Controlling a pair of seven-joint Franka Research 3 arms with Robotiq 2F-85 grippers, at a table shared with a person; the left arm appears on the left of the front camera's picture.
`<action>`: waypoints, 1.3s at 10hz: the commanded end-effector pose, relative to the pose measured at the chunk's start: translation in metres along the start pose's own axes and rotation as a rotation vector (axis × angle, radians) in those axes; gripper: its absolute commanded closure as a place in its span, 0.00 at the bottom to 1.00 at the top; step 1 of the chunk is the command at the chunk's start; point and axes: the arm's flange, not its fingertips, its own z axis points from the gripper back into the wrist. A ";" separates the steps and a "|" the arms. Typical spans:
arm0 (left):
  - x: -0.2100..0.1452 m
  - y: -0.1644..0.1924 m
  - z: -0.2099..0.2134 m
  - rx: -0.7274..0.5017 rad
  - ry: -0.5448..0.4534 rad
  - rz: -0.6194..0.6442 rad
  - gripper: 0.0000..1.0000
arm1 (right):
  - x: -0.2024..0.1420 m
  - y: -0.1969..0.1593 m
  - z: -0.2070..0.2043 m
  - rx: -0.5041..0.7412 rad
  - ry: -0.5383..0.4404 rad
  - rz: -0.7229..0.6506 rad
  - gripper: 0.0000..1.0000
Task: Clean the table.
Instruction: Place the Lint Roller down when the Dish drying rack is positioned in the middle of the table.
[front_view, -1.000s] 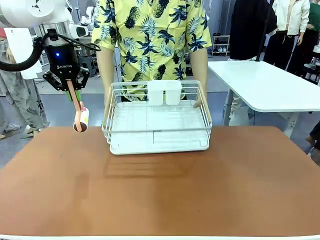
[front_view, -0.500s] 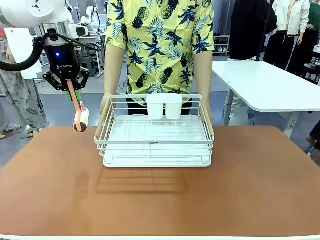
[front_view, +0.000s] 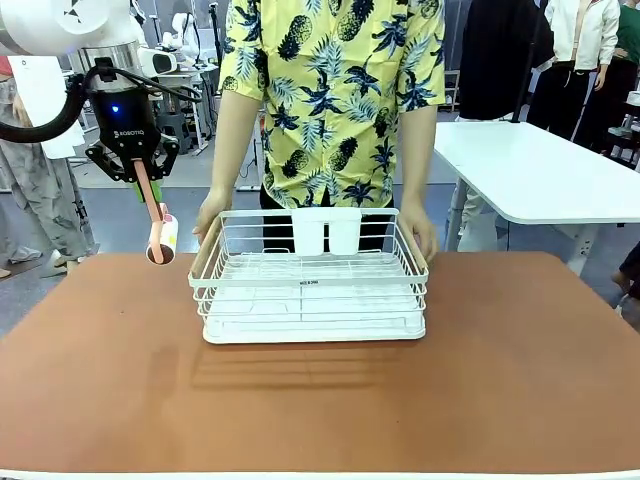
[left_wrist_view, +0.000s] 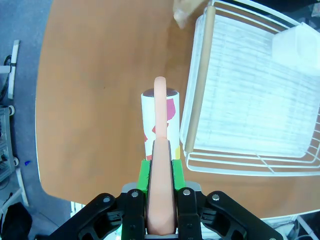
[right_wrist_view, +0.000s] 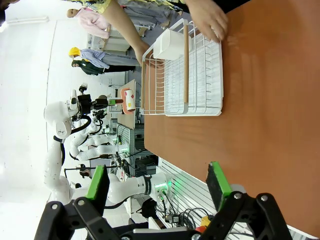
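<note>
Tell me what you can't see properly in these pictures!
- Front view: the far side of the rack is partly hidden behind the white cups hung on it.
- Front view: the table is cut off by the bottom edge.
- Left wrist view: part of the roller hides behind its own pink handle, which the left gripper pinches.
- Right wrist view: the person's hand is cut off at the top edge.

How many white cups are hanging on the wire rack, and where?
2: the left cup and the right cup hang side by side on the wire rack's far rim, nearest the person.
</note>
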 end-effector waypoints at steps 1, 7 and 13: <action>-0.001 0.002 0.004 0.004 -0.008 0.002 0.79 | -0.001 0.004 0.001 0.014 -0.001 0.002 0.00; -0.001 0.002 0.004 0.004 -0.008 0.002 0.79 | -0.001 0.004 0.001 0.014 -0.001 0.002 0.00; -0.001 0.002 0.004 0.004 -0.008 0.002 0.79 | -0.001 0.004 0.001 0.014 -0.001 0.002 0.00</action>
